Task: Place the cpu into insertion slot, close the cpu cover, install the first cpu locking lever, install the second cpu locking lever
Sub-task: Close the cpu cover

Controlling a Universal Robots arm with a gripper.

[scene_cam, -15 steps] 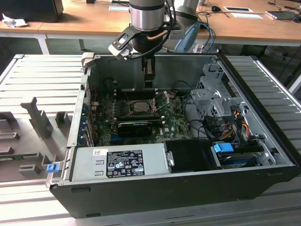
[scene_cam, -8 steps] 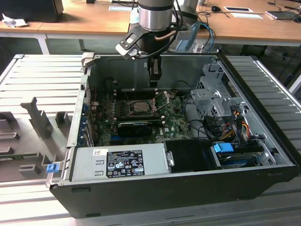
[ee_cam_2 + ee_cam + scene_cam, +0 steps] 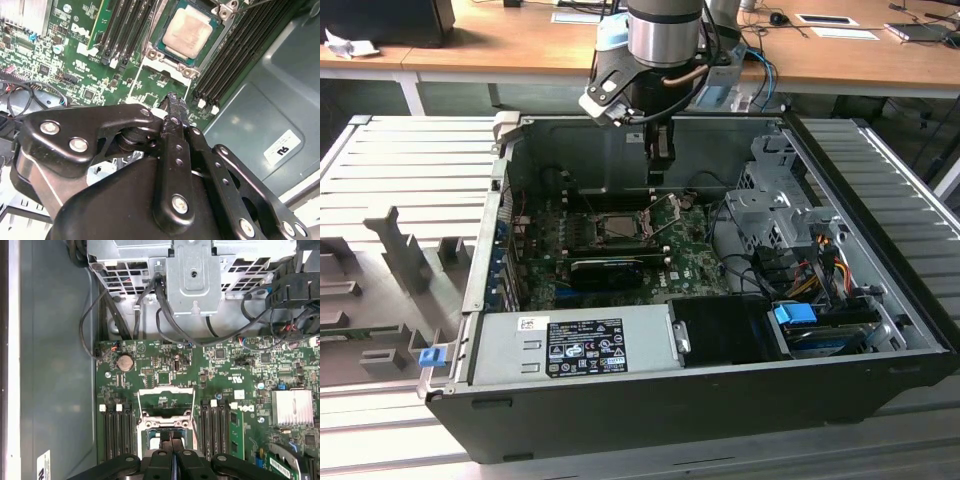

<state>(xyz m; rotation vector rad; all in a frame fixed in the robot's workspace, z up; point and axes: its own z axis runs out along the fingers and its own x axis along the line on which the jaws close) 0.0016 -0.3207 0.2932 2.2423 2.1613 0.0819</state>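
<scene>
The cpu (image 3: 187, 27), a pale beige square chip, lies flat in the insertion slot (image 3: 169, 54) on the green board. The cpu cover (image 3: 165, 390), a thin silver frame, stands swung open beside the slot. A thin wire lever (image 3: 250, 5) sticks up past the slot's corner. My gripper (image 3: 175, 100) hangs above the board just off the slot, its black fingers (image 3: 165, 460) pressed together with nothing between them. In the exterior view the gripper (image 3: 658, 180) hovers inside the open computer case, a little above and behind the slot (image 3: 620, 228).
Black memory slots (image 3: 117, 430) flank the socket on both sides. A long black card (image 3: 605, 268) lies in front of it. A grey power supply (image 3: 570, 345), a metal drive cage (image 3: 775, 210) with cables (image 3: 820, 265), and the case's back wall (image 3: 570, 150) surround the board.
</scene>
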